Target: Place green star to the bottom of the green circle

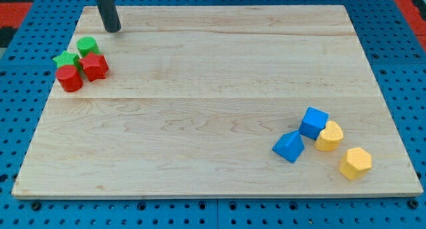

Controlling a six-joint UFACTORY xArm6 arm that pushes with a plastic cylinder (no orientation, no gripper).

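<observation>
Green star (64, 58) lies near the board's left edge, toward the top-left corner, touching the green circle (87, 46) that sits up and to its right. A red cylinder (69, 78) presses against the star from below, and a red star-like block (95, 67) (shape a bit hard to read) sits just right of it, under the circle. My tip (112, 29) rests on the wooden board (200, 89) near the top edge, above and right of the circle, apart from it; it is a plain rod, no pincer to read. Near the bottom-right corner cluster a blue cube (313, 122), a blue wedge-like block (289, 146) and two yellow blocks (329, 136) (355, 163).
</observation>
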